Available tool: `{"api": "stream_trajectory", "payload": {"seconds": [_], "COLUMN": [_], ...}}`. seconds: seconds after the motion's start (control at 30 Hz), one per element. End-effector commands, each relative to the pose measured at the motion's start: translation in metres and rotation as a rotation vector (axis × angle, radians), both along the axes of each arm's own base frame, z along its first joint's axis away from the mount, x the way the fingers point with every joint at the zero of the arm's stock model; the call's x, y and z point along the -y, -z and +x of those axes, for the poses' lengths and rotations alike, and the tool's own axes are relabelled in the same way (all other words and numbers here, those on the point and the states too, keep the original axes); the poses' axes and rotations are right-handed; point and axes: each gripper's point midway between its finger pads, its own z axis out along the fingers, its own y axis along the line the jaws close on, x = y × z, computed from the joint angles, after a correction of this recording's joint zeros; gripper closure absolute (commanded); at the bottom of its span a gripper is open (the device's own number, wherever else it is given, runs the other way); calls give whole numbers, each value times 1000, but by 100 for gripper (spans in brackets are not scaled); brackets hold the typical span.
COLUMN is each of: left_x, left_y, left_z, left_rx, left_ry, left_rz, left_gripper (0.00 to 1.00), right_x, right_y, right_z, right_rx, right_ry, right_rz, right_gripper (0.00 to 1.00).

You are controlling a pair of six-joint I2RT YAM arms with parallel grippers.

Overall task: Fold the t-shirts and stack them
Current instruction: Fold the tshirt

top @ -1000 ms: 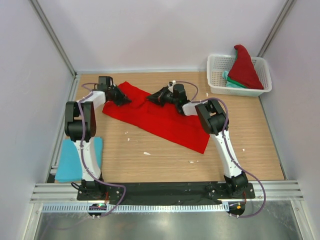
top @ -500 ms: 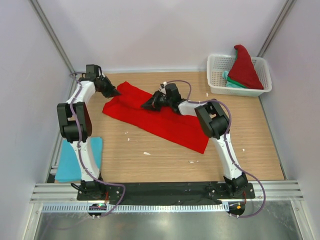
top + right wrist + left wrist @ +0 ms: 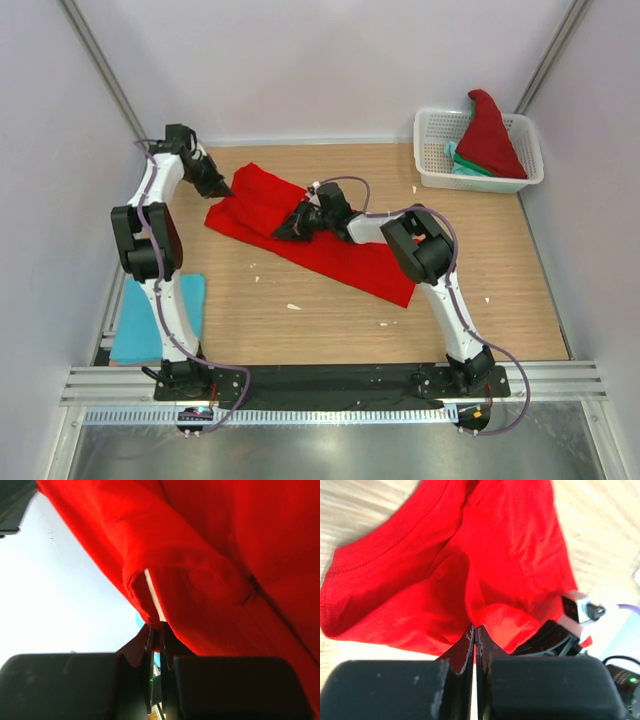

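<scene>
Claws on both arms were pinched shut on one shirt: the left claw (image 3: 218,188) at its far-left corner, the right claw (image 3: 282,231) on an edge near its middle. On the table (image 3: 330,310) this spread red t-shirt (image 3: 350,255) lay as a long band, partly doubled over, so its fold looked only begun. The white basket (image 3: 432,150) at far right held a second red t-shirt (image 3: 490,135) and a teal t-shirt (image 3: 468,168), both unfolded. A light blue t-shirt (image 3: 128,325) lay flat at near left, seemingly the stack's start. Only the wrist views showed cloth between the fingers; only the top view showed the basket and the whole blue shirt.
</scene>
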Motion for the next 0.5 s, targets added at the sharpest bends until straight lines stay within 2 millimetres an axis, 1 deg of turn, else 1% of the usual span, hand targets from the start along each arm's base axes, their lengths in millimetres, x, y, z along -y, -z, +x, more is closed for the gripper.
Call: {"api": "stream_trajectory", "payload": {"seconds": [0.0,0.1,0.2,0.37,0.43,0.47], "left_x": [-4,-4,-6,-10,-11,-11], "left_y": [2,6,16,40,47,48], "left_z": [-8,-11,-18,-22,-22,-22], "left_rx": [-30,-45,-79,-121,-134,-138], "left_ry": [53,71,83,87,92,94], "left_rz": [8,9,27,49,50,52], "left_gripper": [100,100,100,100,100,97], "right_x": [0,-2,-3,-3,-1,0], "right_y": [-52,-57,-55,-37,-33,-30], "right_z": [2,4,5,-2,-2,-4], "right_rx": [72,73,68,48,56,49], "right_ry": [-4,-3,-4,-15,-20,-27], "right_rz": [72,82,73,33,14,-7], "right_gripper": [93,93,92,90,86,83]}}
